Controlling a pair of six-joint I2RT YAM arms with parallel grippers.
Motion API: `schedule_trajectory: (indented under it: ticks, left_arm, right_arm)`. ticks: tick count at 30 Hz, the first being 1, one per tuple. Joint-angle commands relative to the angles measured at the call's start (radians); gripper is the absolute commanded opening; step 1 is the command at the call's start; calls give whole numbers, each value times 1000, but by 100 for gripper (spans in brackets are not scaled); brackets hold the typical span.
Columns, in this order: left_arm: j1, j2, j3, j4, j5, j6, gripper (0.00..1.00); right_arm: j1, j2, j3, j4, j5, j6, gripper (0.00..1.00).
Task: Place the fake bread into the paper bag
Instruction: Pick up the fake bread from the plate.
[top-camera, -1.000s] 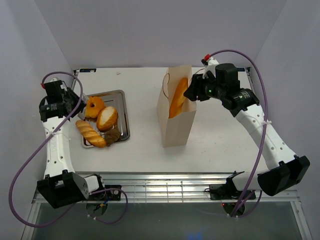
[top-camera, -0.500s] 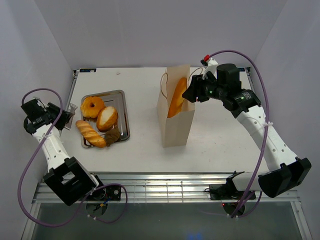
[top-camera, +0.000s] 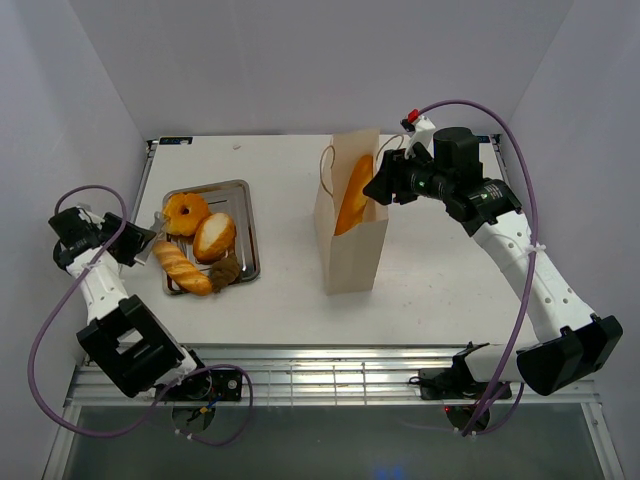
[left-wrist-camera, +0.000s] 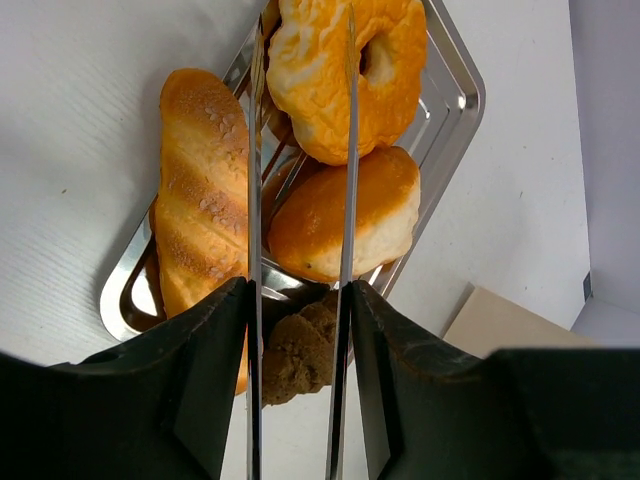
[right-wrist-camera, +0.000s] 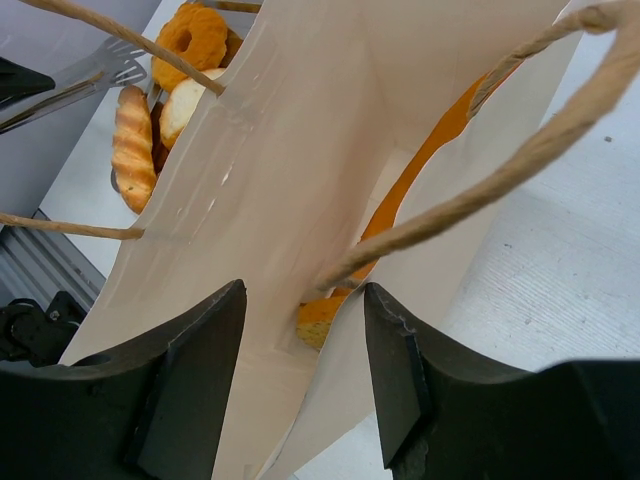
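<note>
While upright, paper bag (top-camera: 352, 250) with baguette (top-camera: 352, 195) inside; donut (top-camera: 186, 213), rolls (top-camera: 214, 236) on tray (top-camera: 247, 225).

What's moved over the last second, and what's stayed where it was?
The left gripper, holding the silver metal tongs, swung left and back toward the near edge, away from the shiny steel tray. The right gripper, cream paper bag and long orange baguette inside stayed put.

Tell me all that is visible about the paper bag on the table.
The paper bag is tall and cream-beige, with two thin cord handles. It stands upright on the white table, its top open. A long orange baguette leans inside, its upper end showing at the opening. The right fingers straddle its right wall at the rim and are spread apart; whether they touch the paper is unclear.
</note>
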Motion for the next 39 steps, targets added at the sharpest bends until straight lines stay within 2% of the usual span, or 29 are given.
schedule_trajectory:
  ticks: [1,19,39]
  left_arm:
    - [9,15,19,43,54,18,55]
    - [15,109,57,38,117,-2,58]
    - [15,141,45,49,140,7,62]
  right_arm:
    - [1,-28,-1,37,-19,-5,57]
    - [-1,-39,2,37,-13,-4,58]
    - [-4,-42,-3,38,-11,-2,58]
